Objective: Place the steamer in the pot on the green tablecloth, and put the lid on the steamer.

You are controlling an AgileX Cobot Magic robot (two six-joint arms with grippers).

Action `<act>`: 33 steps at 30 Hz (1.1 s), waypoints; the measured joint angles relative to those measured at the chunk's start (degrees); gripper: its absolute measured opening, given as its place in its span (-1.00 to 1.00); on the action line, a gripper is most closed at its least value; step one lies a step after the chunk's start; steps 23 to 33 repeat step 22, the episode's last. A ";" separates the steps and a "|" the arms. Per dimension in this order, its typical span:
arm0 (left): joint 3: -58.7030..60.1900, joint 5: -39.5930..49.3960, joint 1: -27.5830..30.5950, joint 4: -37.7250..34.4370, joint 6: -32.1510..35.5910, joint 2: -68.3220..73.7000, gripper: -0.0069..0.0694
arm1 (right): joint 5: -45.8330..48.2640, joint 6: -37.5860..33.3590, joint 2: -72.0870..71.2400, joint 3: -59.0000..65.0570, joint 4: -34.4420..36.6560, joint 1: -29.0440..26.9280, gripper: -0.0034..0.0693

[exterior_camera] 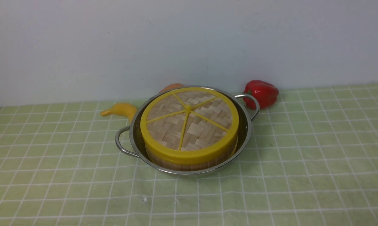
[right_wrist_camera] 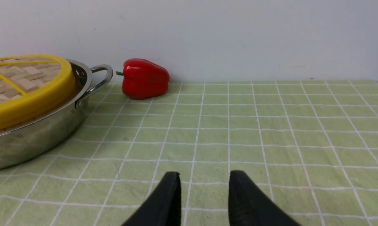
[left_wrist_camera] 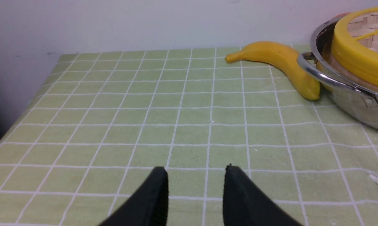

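The shiny steel pot [exterior_camera: 244, 131] with two loop handles stands on the green tablecloth [exterior_camera: 317, 150]. Inside it sits the bamboo steamer [exterior_camera: 189, 164], of which only the side wall shows. The woven lid [exterior_camera: 189, 122] with yellow rim and spokes rests flat on top of it. Neither arm shows in the front view. My left gripper [left_wrist_camera: 195, 169] hovers open over bare cloth, well away from the pot [left_wrist_camera: 352, 103] and lid [left_wrist_camera: 358, 56]. My right gripper [right_wrist_camera: 204, 174] is open too, over bare cloth to the other side of the pot [right_wrist_camera: 35, 138] and lid [right_wrist_camera: 28, 100]. Nothing is between either pair of fingers.
A yellow banana [exterior_camera: 121, 110] [left_wrist_camera: 280, 62] lies against the pot's far left side. A red bell pepper [exterior_camera: 261, 93] [right_wrist_camera: 145, 78] sits by the wall behind the right handle. Something orange [exterior_camera: 171, 87] peeks out behind the pot. A white wall closes the back.
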 joint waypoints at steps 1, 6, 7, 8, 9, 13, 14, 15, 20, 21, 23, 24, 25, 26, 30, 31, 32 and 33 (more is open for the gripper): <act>0.00 0.00 0.00 0.00 0.00 0.00 -0.18 | 0.00 0.00 0.00 0.00 0.00 0.00 -0.25; 0.00 0.00 0.00 0.00 0.00 0.00 -0.18 | 0.00 0.00 0.00 0.00 0.00 0.00 -0.25; 0.00 0.00 0.00 0.00 0.00 0.00 -0.18 | 0.00 0.00 0.00 0.00 0.00 0.00 -0.25; 0.00 0.00 0.00 0.00 0.00 0.00 -0.18 | 0.00 0.00 0.00 0.00 0.00 0.00 -0.25; 0.00 0.00 0.00 0.00 0.00 0.00 -0.18 | 0.00 0.44 0.00 0.00 0.00 0.00 -0.25; 0.00 0.00 0.00 0.00 0.00 0.00 -0.18 | 0.00 0.81 0.00 0.00 0.00 0.00 -0.25; 0.00 0.00 0.00 0.00 0.00 0.00 -0.18 | 0.00 0.88 0.00 0.00 0.00 0.00 -0.25; 0.00 0.00 0.00 0.00 0.00 0.00 -0.18 | 0.00 0.93 0.00 0.00 0.00 0.00 -0.25; 0.00 0.00 0.00 0.00 0.00 0.00 -0.18 | 0.00 1.44 0.00 0.00 0.00 0.00 -0.25; 0.00 0.00 0.00 0.00 0.00 0.00 -0.18 | 0.00 1.51 0.00 0.00 0.00 0.00 -0.25; 0.00 0.00 0.00 0.00 0.00 0.00 -0.18 | 0.00 1.51 0.00 0.00 0.00 0.00 -0.25; 0.00 0.00 0.00 0.00 0.00 0.00 -0.18 | 0.00 1.51 0.00 0.00 0.00 0.00 -0.25; 0.00 0.00 0.00 0.00 0.00 0.00 -0.18 | 0.00 1.51 0.00 0.00 0.00 0.00 -0.25; 0.00 0.00 0.00 0.00 0.00 0.00 -0.18 | 0.00 1.51 0.00 0.00 0.00 0.00 -0.25; 0.00 0.00 0.00 0.00 0.00 0.00 -0.18 | 0.00 1.51 0.00 0.00 0.00 0.00 -0.25; 0.00 0.00 0.00 0.00 0.00 0.00 -0.18 | 0.00 1.51 0.00 0.00 0.00 0.00 -0.25; 0.00 0.00 0.00 0.00 0.00 0.00 -0.18 | 0.00 1.51 0.00 0.00 0.00 0.00 -0.25; 0.00 0.00 0.00 0.00 0.00 0.00 -0.18 | 0.00 1.51 0.00 0.00 0.00 0.00 -0.25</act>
